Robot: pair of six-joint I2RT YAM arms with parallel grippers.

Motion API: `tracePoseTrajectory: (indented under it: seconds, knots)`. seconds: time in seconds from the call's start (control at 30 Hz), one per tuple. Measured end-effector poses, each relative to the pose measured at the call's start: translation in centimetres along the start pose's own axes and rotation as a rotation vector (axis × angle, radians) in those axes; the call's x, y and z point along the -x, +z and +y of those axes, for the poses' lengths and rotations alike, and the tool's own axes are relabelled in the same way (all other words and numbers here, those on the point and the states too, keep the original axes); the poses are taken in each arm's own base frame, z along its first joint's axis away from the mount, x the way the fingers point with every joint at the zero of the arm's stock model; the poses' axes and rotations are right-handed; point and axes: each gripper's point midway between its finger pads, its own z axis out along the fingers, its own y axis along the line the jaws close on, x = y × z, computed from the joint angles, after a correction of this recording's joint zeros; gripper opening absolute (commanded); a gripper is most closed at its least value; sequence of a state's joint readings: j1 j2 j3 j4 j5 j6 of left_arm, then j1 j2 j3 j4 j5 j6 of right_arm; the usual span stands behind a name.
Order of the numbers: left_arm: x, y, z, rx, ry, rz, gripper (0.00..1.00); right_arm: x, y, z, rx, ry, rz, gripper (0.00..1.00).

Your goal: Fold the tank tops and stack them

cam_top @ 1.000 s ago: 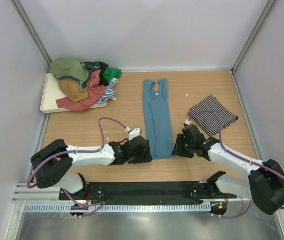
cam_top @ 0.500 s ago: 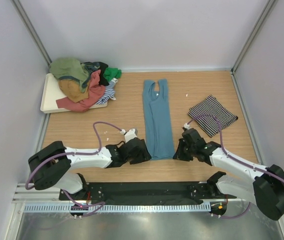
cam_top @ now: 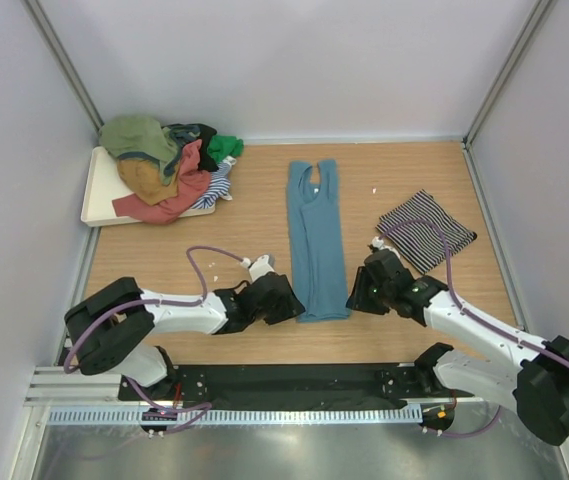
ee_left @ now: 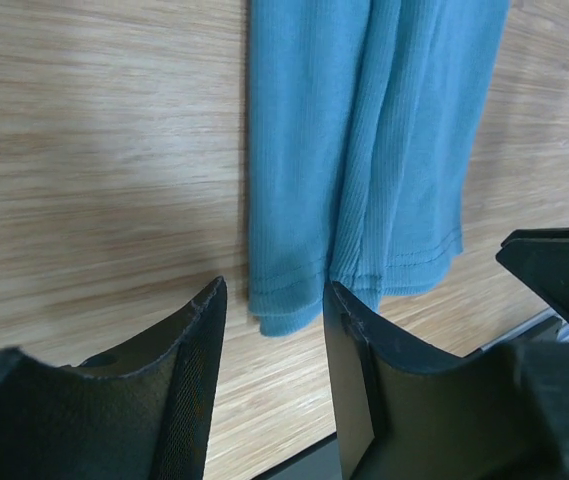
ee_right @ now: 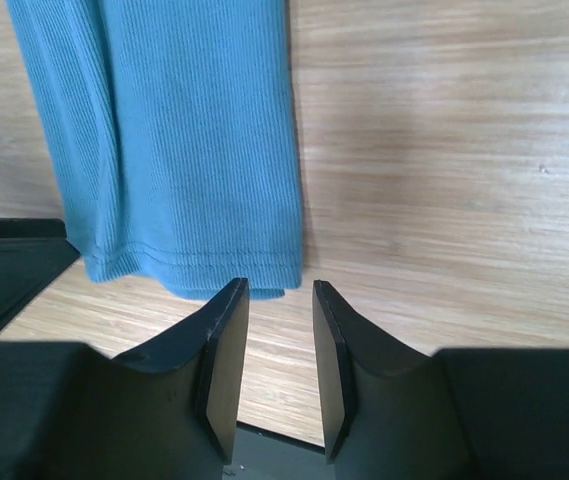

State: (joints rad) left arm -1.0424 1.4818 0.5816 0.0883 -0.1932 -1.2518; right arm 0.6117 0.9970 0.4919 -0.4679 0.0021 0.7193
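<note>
A teal-blue tank top (cam_top: 315, 238) lies folded lengthwise as a long strip on the wooden table, straps at the far end. My left gripper (cam_top: 292, 303) is open and empty at the strip's near left hem corner (ee_left: 282, 305). My right gripper (cam_top: 356, 296) is open and empty at the near right hem corner (ee_right: 274, 272). A folded black-and-white striped tank top (cam_top: 426, 231) lies to the right. A heap of tank tops (cam_top: 167, 165) in olive, coral, mustard and green sits at the far left.
The heap rests on a white tray (cam_top: 94, 190) at the far left. A black base rail (cam_top: 294, 385) runs along the near edge. Grey walls enclose the table on three sides.
My left gripper has shifted slightly forward at the near hem of the teal top. The cloth lies as before.
</note>
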Motion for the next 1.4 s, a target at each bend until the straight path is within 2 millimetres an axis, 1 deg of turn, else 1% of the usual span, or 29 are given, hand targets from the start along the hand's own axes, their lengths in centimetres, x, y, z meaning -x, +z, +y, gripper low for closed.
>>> tracePoseTrajectory:
  seconds: [0.07,0.1,0.2,0.37,0.47,0.5,0.53,0.57,0.6,0.67,0.7,0.8,0.97,1.07,1.13,1.2,1.27,1.33,1.4]
  knots:
    - [0.1,0.4,-0.4,-0.01,-0.007,-0.002,0.45,0.4,0.2,0.3,-0.006,-0.006,0.003,0.43]
    - [0.2,0.6,-0.6,-0.016,-0.011,0.0,0.42,0.4,0.3,0.3,-0.01,-0.01,0.007,0.44]
    - [0.4,1.3,-1.0,-0.03,-0.028,0.003,0.36,0.1,0.8,0.0,-0.026,-0.012,0.026,0.44]
    - [0.6,1.9,-1.1,-0.033,-0.055,0.006,0.24,-0.6,1.8,-0.4,-0.053,-0.012,0.065,0.43]
    - [0.6,1.9,-0.8,-0.025,-0.058,0.008,0.12,-0.9,2.2,-0.3,-0.051,-0.012,0.084,0.4]
    - [0.5,1.9,-0.6,-0.022,-0.057,0.008,0.03,-0.9,2.4,-0.2,-0.046,-0.012,0.088,0.37]
    - [0.5,1.9,-0.5,-0.019,-0.059,0.008,0.0,-0.9,2.5,-0.1,-0.04,-0.011,0.09,0.35]
    - [0.5,1.9,-0.4,-0.016,-0.059,0.008,0.0,-0.9,2.6,0.1,-0.033,-0.011,0.093,0.29]
    - [0.5,1.8,-0.3,-0.015,-0.057,0.008,0.0,-0.9,2.7,0.2,-0.025,-0.012,0.096,0.17]
    - [0.4,1.7,-0.2,-0.014,-0.057,0.008,0.0,-1.0,2.8,0.5,-0.014,-0.013,0.099,0.03]
    - [0.4,1.6,-0.1,-0.011,-0.056,0.008,0.0,-1.0,2.8,0.5,-0.013,-0.012,0.098,0.01]
    - [0.4,1.3,0.2,-0.004,-0.054,0.009,0.0,-1.0,2.5,0.4,-0.011,-0.008,0.088,0.01]
    - [0.3,1.1,0.5,0.0,-0.054,0.012,0.0,-0.8,1.4,0.7,0.024,0.003,0.05,0.01]
    - [0.2,1.0,0.6,-0.001,-0.054,0.014,0.0,-1.3,1.3,0.5,0.034,0.013,0.052,0.01]
    - [0.0,0.9,0.5,-0.003,-0.049,0.016,0.05,-1.9,1.3,0.2,0.035,0.017,0.067,0.01]
    - [-0.5,0.6,0.5,-0.003,-0.036,0.026,0.23,-2.4,1.4,0.1,0.035,0.018,0.083,0.01]
    - [-1.1,0.2,0.2,-0.012,-0.021,0.034,0.31,-2.8,1.4,0.1,0.04,0.017,0.094,0.01]
    - [-1.7,-0.2,0.0,-0.018,-0.009,0.043,0.34,-3.0,1.3,0.3,0.048,0.017,0.097,0.01]
    - [-2.0,-0.4,-0.1,-0.019,-0.009,0.049,0.33,-3.1,1.2,0.5,0.054,0.016,0.099,0.01]
